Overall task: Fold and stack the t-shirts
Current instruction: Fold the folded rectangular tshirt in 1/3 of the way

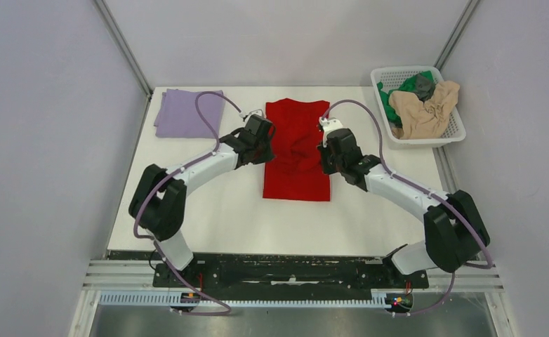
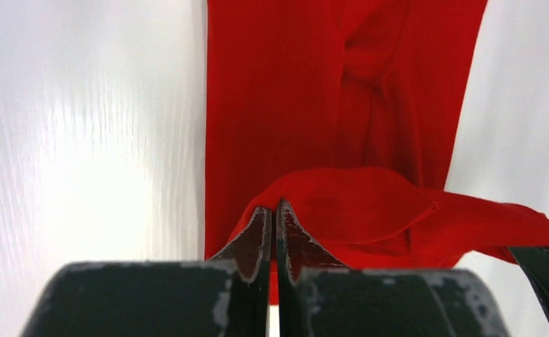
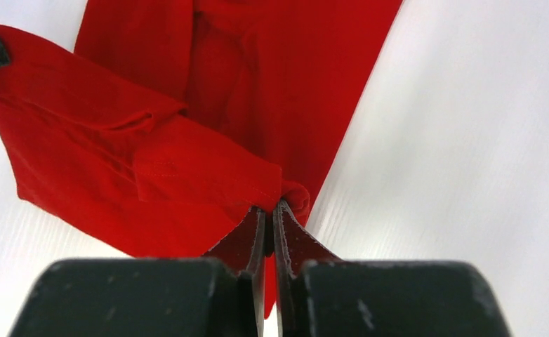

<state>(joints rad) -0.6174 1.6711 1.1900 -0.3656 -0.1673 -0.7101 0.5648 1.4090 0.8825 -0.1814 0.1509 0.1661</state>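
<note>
A purple shirt (image 1: 187, 112) lies folded flat at the far left corner of the white bench (image 1: 208, 210). The left arm rises from its base at the near edge and bends its elbow out to the left. Its forearm angles in toward the middle, with the wrist over the left edge of the red shirt (image 1: 296, 151). The left claw (image 2: 272, 208) has its fingers pressed together, pinching a raised fold of that red shirt. The shirt lies in the middle of the bench as a long strip running away from the arms. A loose band of its cloth is lifted off the rest and hangs between the two claws. The right arm mirrors the left, elbow out to the right and forearm slanting inward. The right claw (image 3: 270, 210) is clamped on a bunched corner of the red shirt at its right edge. At the far right corner sits a white basket (image 1: 454, 133) holding a beige shirt (image 1: 426, 109), a green shirt (image 1: 387, 98) and a dark grey shirt (image 1: 422, 87), all crumpled together.
</note>
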